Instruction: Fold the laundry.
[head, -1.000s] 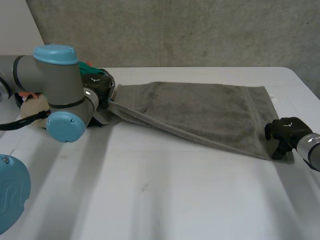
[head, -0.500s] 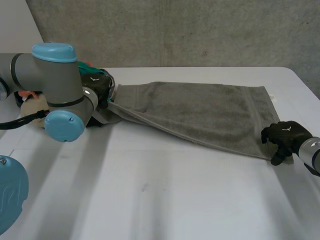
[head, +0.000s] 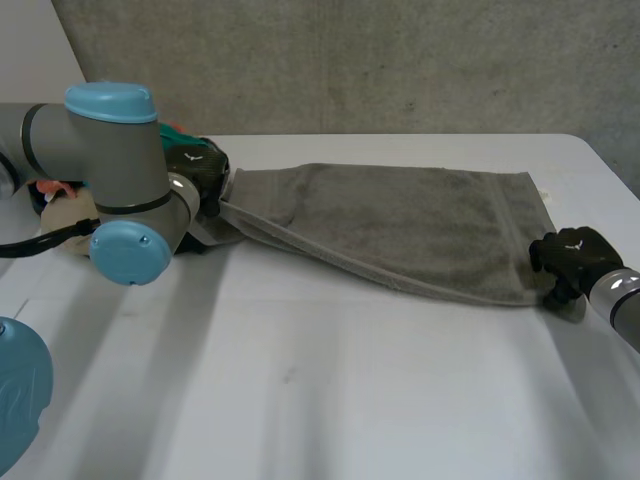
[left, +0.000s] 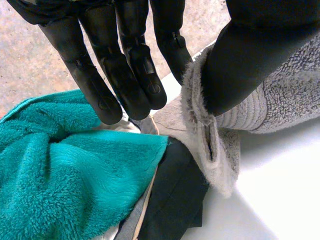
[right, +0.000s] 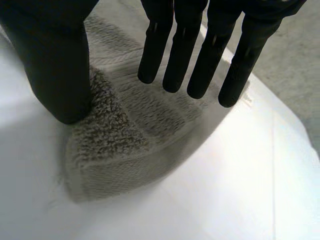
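A grey towel (head: 400, 225) lies stretched across the white table (head: 330, 390) between my two hands. My left hand (head: 196, 172) is at the towel's left end and holds that corner a little off the table. In the left wrist view the thumb (left: 240, 65) pinches the towel's hem (left: 210, 135) while the fingers (left: 125, 70) stay straight. My right hand (head: 572, 256) is at the near right corner. There the thumb (right: 55, 70) presses down on the towel corner (right: 115, 145), and the straight fingers (right: 200, 55) hover above the cloth, apart from the thumb.
A pile of other laundry sits behind my left hand: a teal towel (left: 55, 175), a black cloth (left: 175, 195) and some beige cloth. My left arm's elbow (head: 115, 185) stands in front of that pile. The table's right edge runs just past my right hand.
My right hand stayed down on the towel's near right corner and slid a little. That corner has shifted a little toward the back, and the near edge is more bowed beside it. The left hand has not moved.
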